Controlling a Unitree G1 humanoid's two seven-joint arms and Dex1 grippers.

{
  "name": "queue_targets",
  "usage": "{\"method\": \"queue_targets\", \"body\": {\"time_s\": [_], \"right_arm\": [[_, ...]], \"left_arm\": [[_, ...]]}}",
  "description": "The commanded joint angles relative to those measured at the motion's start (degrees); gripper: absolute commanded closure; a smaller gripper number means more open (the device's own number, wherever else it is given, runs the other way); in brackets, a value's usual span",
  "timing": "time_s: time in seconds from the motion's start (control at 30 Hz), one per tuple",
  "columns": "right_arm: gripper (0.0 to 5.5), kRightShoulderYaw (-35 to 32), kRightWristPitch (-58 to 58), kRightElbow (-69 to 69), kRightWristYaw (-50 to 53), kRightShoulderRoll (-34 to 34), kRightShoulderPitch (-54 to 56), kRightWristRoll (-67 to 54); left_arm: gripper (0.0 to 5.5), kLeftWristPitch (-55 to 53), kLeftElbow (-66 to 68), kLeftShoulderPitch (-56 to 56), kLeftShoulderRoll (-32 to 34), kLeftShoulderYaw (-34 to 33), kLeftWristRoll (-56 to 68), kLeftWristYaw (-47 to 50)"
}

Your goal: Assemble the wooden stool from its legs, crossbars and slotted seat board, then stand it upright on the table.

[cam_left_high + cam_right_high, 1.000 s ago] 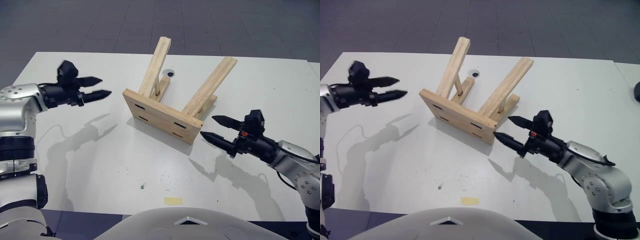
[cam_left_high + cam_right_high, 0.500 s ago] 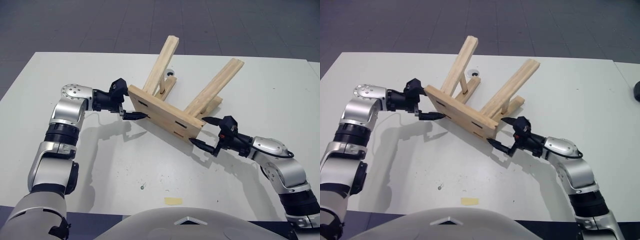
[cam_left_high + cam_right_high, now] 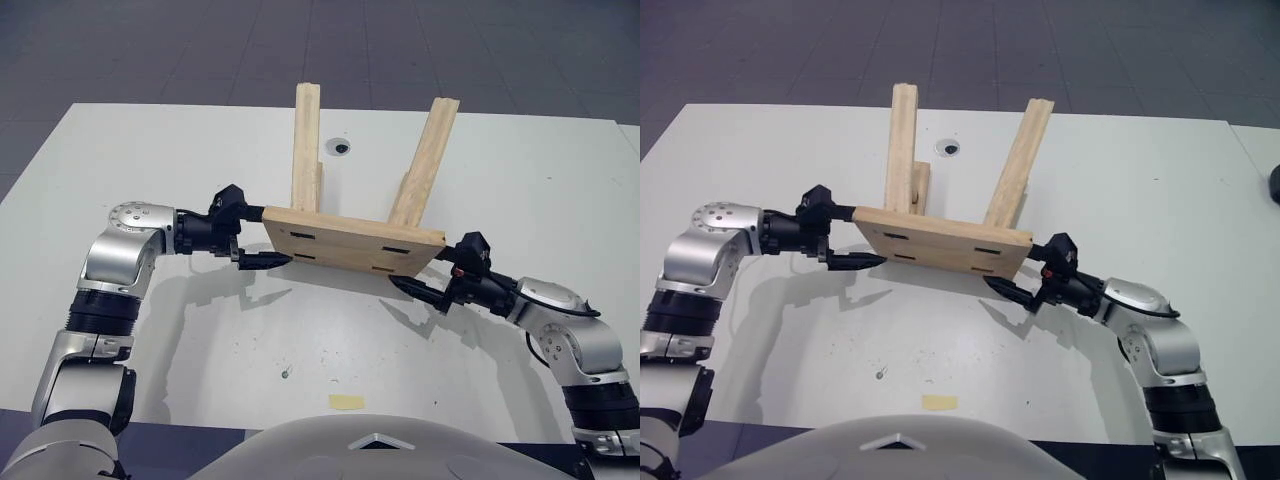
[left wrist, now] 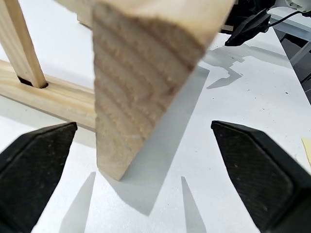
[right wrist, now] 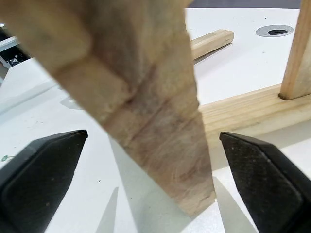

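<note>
Stool has turned square between both bent arms, jaws spread apart astride its seat ends.

Lab, white table, grey tiled floor

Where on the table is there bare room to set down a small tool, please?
The table is bare at the far left corner, right of the stool legs, and in front between seat board and yellow slip. It is crowded mid-table, where left gripper and right gripper straddle the board ends.
</note>
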State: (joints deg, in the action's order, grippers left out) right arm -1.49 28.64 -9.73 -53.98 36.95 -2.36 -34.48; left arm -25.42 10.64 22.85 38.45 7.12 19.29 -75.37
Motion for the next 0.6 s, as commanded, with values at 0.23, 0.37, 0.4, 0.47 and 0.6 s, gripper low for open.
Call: {"method": "queue_targets", "body": {"time_s": [0.23,0.37,0.4,0.47,0.6], "right_arm": [[2.27,-0.1,7.3,5.4,-3.4,-0.4,6.9,-3.3],[2.71,-0.6,13.4,3.8,-5.2,0.7,6.6,-6.9],[2.72,-1.5,16.9,2.6,-6.7,1.6,6.1,-10.1],[2.72,-5.6,23.9,0.7,-5.6,1.0,6.2,-17.9],[2.75,-15.3,32.2,-0.8,7.0,-4.5,8.8,-37.7]], "left_arm": [[2.13,-1.6,1.6,3.5,-5.6,0.4,1.8,2.1],[2.64,-3.6,0.5,2.3,-3.4,0.3,2.4,0.0],[2.66,-4.7,0.4,1.8,-2.6,0.0,2.8,-0.6],[2.77,-9.9,-1.5,1.2,-1.8,-2.1,6.0,-0.4],[2.9,-25.9,-8.7,1.3,-4.7,-11.3,17.9,8.7]]}}
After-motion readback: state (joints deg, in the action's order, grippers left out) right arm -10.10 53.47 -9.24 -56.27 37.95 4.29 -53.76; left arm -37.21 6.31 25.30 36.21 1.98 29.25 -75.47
